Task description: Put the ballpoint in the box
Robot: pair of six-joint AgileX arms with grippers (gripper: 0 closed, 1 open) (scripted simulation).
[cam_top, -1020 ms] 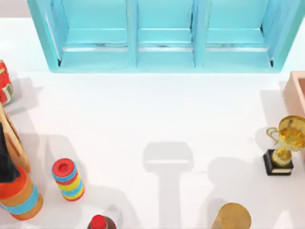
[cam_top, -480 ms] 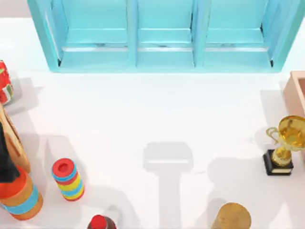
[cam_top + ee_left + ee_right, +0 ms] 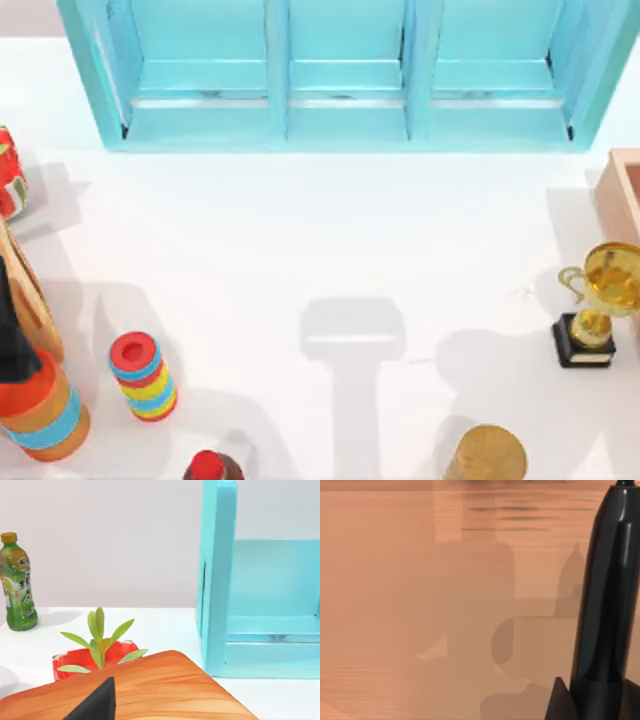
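Observation:
The ballpoint (image 3: pixel 605 605), a glossy black pen, stands close before the right wrist camera against the peach-brown inside surface of the box (image 3: pixel 420 605). My right gripper (image 3: pixel 585 705) is shut on its lower end, with a dark fingertip (image 3: pixel 560 700) showing on each side of the barrel. The shadows of gripper and pen fall on the box surface. In the top view a corner of the box (image 3: pixel 622 195) shows at the right edge. My left gripper (image 3: pixel 12 340) is parked at the left edge above a wooden board (image 3: pixel 165 685).
A turquoise shelf unit (image 3: pixel 340 120) spans the back. A gold trophy (image 3: pixel 600 300) stands near the box. A striped ring stack (image 3: pixel 145 378), an orange-blue cylinder (image 3: pixel 45 415), a red-capped bottle (image 3: pixel 207 467) and a wooden cylinder (image 3: pixel 487 455) line the front. A potted plant (image 3: pixel 97 652) sits at the left.

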